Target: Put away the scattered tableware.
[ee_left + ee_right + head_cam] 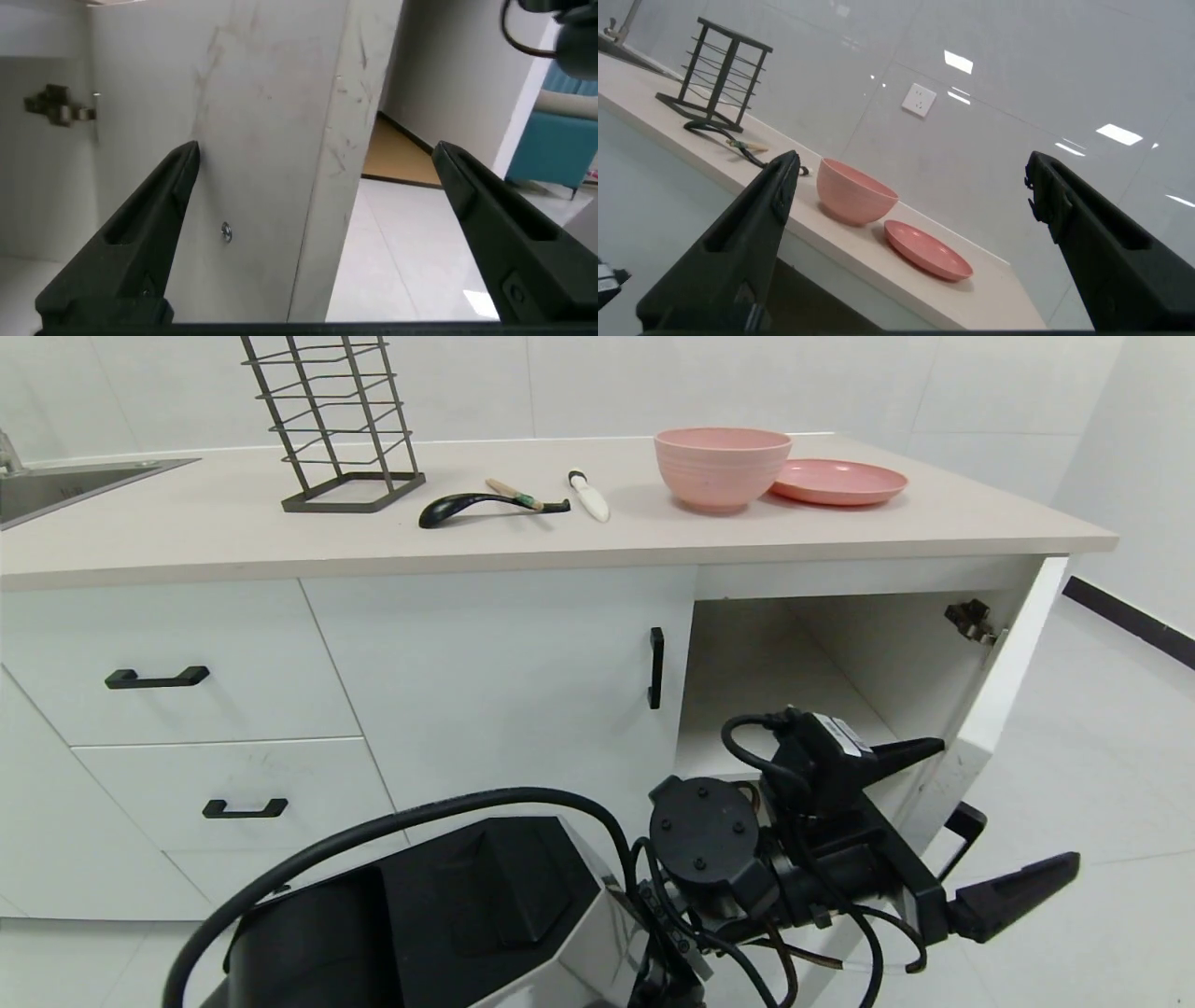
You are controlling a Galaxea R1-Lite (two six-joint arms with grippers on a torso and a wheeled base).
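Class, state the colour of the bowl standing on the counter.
The bowl is pink, matching the plate beside it; it shows clearest in the head view.

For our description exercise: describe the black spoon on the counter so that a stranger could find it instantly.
Start at the long beige countertop and find the dark wire rack. Just right of its base lies the glossy black spoon, the only black utensil there.

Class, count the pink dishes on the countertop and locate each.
2: the pink bowl toward the countertop's right end; the pink plate just right of it.
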